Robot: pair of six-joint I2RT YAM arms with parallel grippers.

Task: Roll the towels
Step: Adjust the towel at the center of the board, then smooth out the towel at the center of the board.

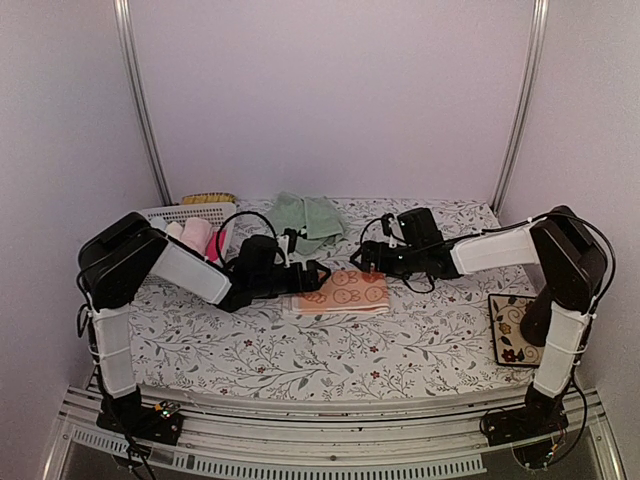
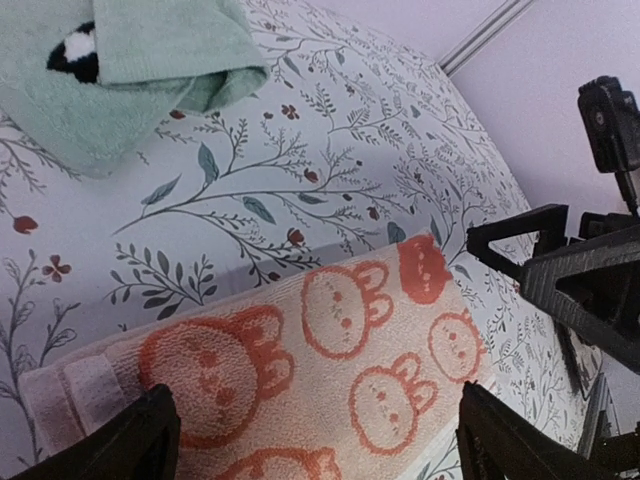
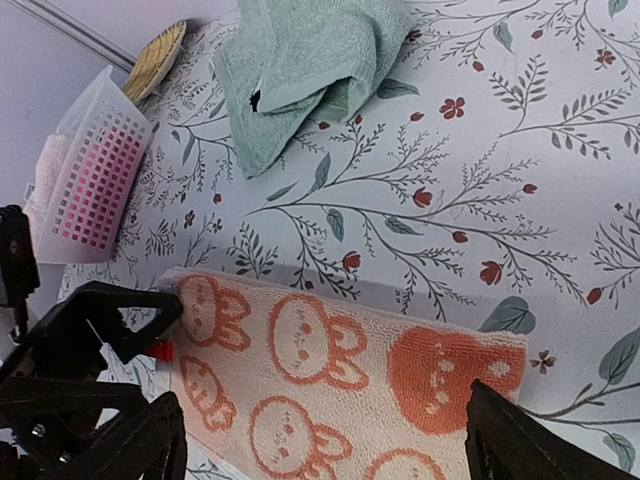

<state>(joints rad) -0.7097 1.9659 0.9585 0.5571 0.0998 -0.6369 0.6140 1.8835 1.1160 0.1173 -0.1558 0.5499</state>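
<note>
Both arms' jaws stand wide open at either end of the orange towel point(image 1: 345, 292), folded flat on the desk point(image 1: 300, 350), with the mint towel point(image 1: 308, 215) crumpled behind, and I risk pinching only the top layer, so the roll slumps loose.

A peach towel point(image 1: 345, 292) printed with orange bunny faces lies flat and folded mid-worktop point(image 1: 300, 355). Behind it, well apart, a pale mint-green towel point(image 1: 308, 215) sits loosely bunched. Neither is rolled.

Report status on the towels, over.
Left gripper open, right gripper open, flanking orange towel. It lies flat, unrolled. Green towel crumpled behind, untouched. Nothing blocking.
</note>
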